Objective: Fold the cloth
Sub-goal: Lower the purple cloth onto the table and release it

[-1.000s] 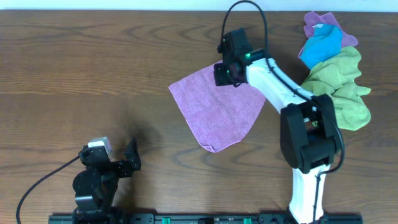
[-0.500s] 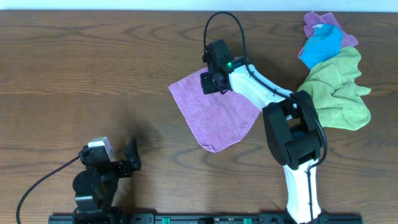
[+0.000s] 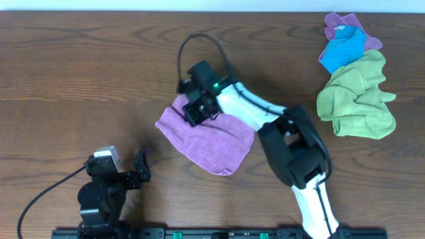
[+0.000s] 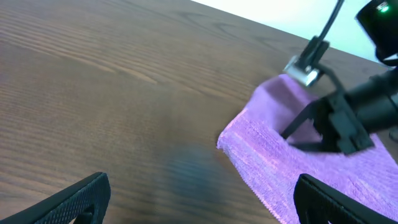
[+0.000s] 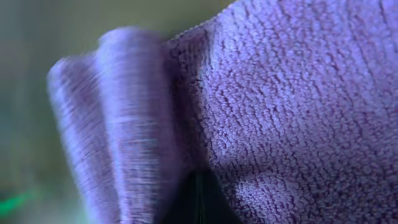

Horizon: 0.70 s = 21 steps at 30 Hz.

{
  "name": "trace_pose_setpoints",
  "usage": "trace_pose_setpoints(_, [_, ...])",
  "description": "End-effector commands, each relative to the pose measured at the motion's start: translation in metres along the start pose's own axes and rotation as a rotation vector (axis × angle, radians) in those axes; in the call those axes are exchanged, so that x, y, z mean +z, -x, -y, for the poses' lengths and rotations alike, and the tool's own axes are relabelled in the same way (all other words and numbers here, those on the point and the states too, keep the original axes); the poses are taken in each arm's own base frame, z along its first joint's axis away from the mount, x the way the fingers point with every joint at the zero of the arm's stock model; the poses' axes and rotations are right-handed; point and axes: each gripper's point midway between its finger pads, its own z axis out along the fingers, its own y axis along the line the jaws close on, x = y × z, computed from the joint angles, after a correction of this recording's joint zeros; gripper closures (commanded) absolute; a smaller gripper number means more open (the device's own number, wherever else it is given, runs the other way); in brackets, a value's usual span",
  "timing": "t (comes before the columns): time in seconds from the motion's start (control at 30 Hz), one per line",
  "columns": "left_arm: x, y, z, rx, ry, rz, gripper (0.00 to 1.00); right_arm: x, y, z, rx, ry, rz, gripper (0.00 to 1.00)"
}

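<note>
The lavender cloth (image 3: pixel 209 143) lies on the wooden table at centre, its upper part folded over. My right gripper (image 3: pixel 194 109) is shut on the cloth's upper edge near its left side. The right wrist view is filled with bunched purple cloth (image 5: pixel 280 106) pinched at the jaws. My left gripper (image 3: pixel 139 166) rests open and empty at the front left, apart from the cloth. In the left wrist view the cloth (image 4: pixel 311 158) lies ahead to the right, with the right gripper (image 4: pixel 329 121) on it and my left gripper (image 4: pixel 199 199) open over bare wood.
A pile of cloths sits at the back right: a lime-green one (image 3: pixel 358 96), a bright blue one (image 3: pixel 345 46) and another purple one (image 3: pixel 339 23). The right arm (image 3: pixel 292 153) stretches across the table's middle.
My right gripper has moved left and slightly forward, dragging the cloth's top edge with it. The cloth has shifted left and folded over. The left arm has not moved.
</note>
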Motion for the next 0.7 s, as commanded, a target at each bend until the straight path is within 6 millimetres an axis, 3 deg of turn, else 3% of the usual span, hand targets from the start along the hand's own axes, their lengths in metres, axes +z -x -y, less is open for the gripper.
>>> trace_pose_setpoints(0.0, [0.003,-0.007,-0.002,-0.005,0.004,-0.015,0.05,0.014,-0.016,-0.023,-0.125,0.102,-0.059,0.98])
trace_pose_setpoints(0.13, [0.003,-0.007,-0.002,-0.005,0.004,-0.015,0.04,0.012,-0.017,-0.020,-0.122,0.090,-0.063,0.82])
trace_pose_setpoints(0.2, [0.003,-0.007,-0.002,-0.005,0.004,-0.016,0.05,0.006,-0.009,-0.014,-0.095,0.084,-0.044,0.54])
trace_pose_setpoints(0.23, [0.003,-0.007,-0.002,-0.005,0.004,-0.016,0.05,0.000,-0.003,-0.009,-0.077,0.079,-0.028,0.51])
trace_pose_setpoints(0.3, [0.003,-0.007,-0.002,-0.005,0.004,-0.016,0.05,-0.016,0.012,0.001,-0.058,0.069,0.006,0.31])
trace_pose_setpoints(0.37, [0.003,-0.007,-0.002,-0.005,0.004,-0.016,0.05,-0.043,0.034,0.017,-0.031,0.051,0.058,0.28])
trace_pose_setpoints(0.53, [0.003,-0.007,-0.002,-0.005,0.004,-0.016,0.05,-0.096,0.062,0.053,0.032,0.012,0.142,0.26])
trace_pose_setpoints(0.6, [0.003,-0.007,-0.002,-0.005,0.004,-0.016,0.05,-0.113,0.063,0.076,0.063,-0.046,0.151,0.26])
trace_pose_setpoints(0.67, [0.003,-0.007,-0.002,-0.005,0.004,-0.015,0.05,-0.127,0.048,0.111,0.123,-0.145,0.118,0.27])
